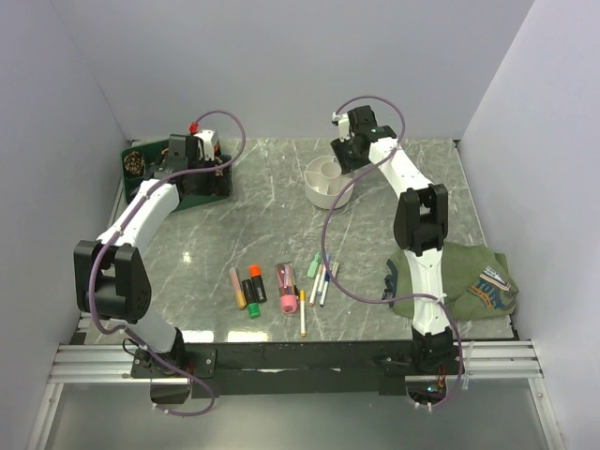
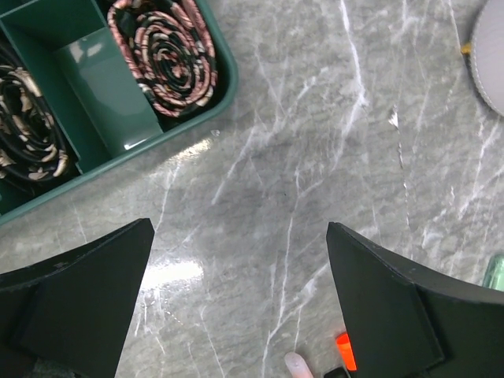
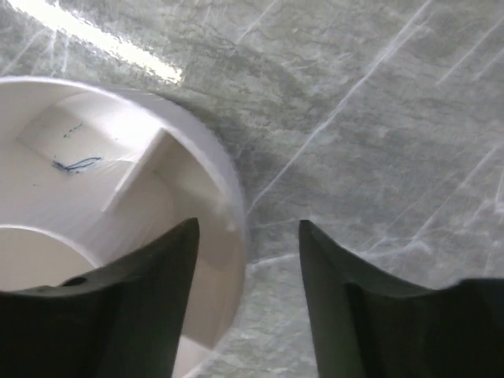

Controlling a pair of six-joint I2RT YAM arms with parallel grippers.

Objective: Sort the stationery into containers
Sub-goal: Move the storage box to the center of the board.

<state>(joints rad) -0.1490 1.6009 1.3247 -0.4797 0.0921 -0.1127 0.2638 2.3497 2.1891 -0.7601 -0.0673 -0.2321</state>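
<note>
The stationery lies in a loose row near the table's front: a tan pen (image 1: 237,287), an orange-capped black marker (image 1: 256,281), a green-capped one (image 1: 251,306), a thick pink marker (image 1: 286,287), a thin yellow pen (image 1: 302,316) and white pens (image 1: 320,278). At the back stands the white bowl (image 1: 322,197), the container. My right gripper (image 1: 347,155) (image 3: 248,224) is open and straddles the bowl's rim (image 3: 227,169), one finger over the inside and one outside. My left gripper (image 1: 200,150) (image 2: 240,228) hangs wide open over bare marble, holding nothing.
The dark green tray (image 1: 136,152) (image 2: 102,87) with coiled bands sits at the back left, partly under my left arm. An olive cloth pouch (image 1: 469,281) lies at the right front by the right arm's base. Grey walls close in the table.
</note>
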